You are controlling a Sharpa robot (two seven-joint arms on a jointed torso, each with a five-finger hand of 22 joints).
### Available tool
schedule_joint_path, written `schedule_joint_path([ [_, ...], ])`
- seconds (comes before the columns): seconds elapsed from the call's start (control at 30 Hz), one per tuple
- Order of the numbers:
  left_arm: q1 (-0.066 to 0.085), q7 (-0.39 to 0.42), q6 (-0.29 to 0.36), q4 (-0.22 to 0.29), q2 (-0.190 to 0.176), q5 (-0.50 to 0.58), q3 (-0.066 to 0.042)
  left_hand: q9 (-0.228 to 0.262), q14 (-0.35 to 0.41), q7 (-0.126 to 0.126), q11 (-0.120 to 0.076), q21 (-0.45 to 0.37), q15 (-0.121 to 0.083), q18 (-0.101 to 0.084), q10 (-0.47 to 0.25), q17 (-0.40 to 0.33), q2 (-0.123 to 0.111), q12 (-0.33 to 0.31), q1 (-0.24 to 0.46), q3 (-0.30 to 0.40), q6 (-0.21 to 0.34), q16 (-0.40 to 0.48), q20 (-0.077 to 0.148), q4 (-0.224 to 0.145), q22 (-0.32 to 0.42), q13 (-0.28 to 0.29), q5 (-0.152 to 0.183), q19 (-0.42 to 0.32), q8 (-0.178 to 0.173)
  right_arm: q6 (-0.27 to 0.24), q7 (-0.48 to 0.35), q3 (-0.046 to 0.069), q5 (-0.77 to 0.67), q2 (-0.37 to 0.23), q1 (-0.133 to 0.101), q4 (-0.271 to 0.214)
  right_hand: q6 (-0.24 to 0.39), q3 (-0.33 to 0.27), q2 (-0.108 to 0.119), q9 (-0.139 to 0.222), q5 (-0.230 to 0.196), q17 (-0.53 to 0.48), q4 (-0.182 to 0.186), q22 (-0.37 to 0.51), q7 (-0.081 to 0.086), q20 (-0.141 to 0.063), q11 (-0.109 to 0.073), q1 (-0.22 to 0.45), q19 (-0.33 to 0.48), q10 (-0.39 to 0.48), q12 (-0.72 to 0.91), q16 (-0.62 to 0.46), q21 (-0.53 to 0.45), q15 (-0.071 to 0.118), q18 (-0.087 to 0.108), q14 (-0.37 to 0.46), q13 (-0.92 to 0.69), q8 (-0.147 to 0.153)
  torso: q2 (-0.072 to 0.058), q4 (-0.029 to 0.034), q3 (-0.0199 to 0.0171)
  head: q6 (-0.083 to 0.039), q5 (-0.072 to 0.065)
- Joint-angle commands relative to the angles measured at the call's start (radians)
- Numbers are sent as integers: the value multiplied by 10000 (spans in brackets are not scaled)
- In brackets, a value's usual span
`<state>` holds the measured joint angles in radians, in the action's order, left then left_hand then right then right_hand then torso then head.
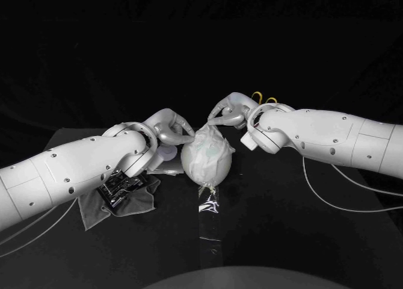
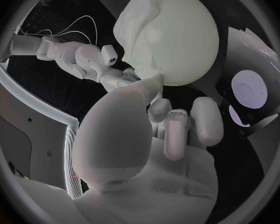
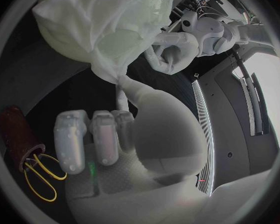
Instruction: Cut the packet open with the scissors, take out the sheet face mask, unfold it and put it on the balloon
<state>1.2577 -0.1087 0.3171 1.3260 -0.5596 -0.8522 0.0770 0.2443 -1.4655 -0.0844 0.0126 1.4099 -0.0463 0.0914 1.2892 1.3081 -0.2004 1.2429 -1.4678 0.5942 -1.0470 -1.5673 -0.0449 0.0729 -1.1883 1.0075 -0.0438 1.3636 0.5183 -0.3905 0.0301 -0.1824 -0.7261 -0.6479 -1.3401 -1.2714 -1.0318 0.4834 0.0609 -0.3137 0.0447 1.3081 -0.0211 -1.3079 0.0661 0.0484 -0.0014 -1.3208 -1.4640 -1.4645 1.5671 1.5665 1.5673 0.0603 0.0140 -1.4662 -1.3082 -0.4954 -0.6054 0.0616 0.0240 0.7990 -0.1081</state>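
A pale balloon [image 1: 207,161] stands on a clear stand [image 1: 209,208] in the middle of the table. The white sheet face mask [image 1: 204,144] is draped over it. My right hand [image 1: 229,112] is at the balloon's top and pinches a twisted edge of the mask [image 3: 120,92]. My left hand [image 1: 170,130] is at the balloon's left side, with thumb and forefinger tips together at the mask's edge and its other fingers curled in. The mask [image 2: 136,27] covers part of the balloon on the side towards the right hand [image 2: 99,67]. The scissors [image 3: 40,173], with yellow handles, stand in a dark holder [image 3: 17,134].
A grey cloth [image 1: 123,208] lies on the table under my left forearm, with a black object [image 1: 117,183] on it. The opened packet [image 2: 249,89], printed with white circles, lies by the stand. The yellow scissor handles [image 1: 262,96] stick up behind my right hand.
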Motion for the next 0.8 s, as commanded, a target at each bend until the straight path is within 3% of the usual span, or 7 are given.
schedule_joint_path([
  [0.03,-2,538,428,21,29,272,-12,98,-1053,27,-105,67,-78,-119,248,2627,-74,-25,353,460,-104,-35,22,-177,-81,72,-50,85,82,57,-2,7,-57,-20,-4,-30,-78,64,-100,-215,39,2627,21,-2629,-15,-24,-59,7,-1068,-1063,37,43,35,46,-140,-1046,-2626,-57,-2,-5,3,6,-5],
  [0.4,-7,910,914,21,-66,1116,-36,248,-1053,42,-121,145,-104,-145,401,2627,-197,6,809,1056,-134,-35,45,-467,-231,254,-67,154,176,-24,-31,7,-51,-100,-5,-93,-74,70,-95,-221,40,2627,17,-2629,-16,-24,-59,13,-1068,-1063,37,43,35,46,-140,-1046,-2626,-65,1,1,0,-18,-11],
  [0.8,-6,719,944,-51,-197,1336,-48,366,-1053,34,-115,185,-101,-158,476,2627,-224,44,1004,1320,-111,-35,43,-610,-306,368,-77,195,248,-698,-292,11,77,-154,-6,-107,-70,78,-90,-229,40,2627,12,-2629,-16,-24,-59,20,-1068,-1063,37,43,35,46,-140,-1046,-2626,-75,-2,13,-1,-31,-36],
])
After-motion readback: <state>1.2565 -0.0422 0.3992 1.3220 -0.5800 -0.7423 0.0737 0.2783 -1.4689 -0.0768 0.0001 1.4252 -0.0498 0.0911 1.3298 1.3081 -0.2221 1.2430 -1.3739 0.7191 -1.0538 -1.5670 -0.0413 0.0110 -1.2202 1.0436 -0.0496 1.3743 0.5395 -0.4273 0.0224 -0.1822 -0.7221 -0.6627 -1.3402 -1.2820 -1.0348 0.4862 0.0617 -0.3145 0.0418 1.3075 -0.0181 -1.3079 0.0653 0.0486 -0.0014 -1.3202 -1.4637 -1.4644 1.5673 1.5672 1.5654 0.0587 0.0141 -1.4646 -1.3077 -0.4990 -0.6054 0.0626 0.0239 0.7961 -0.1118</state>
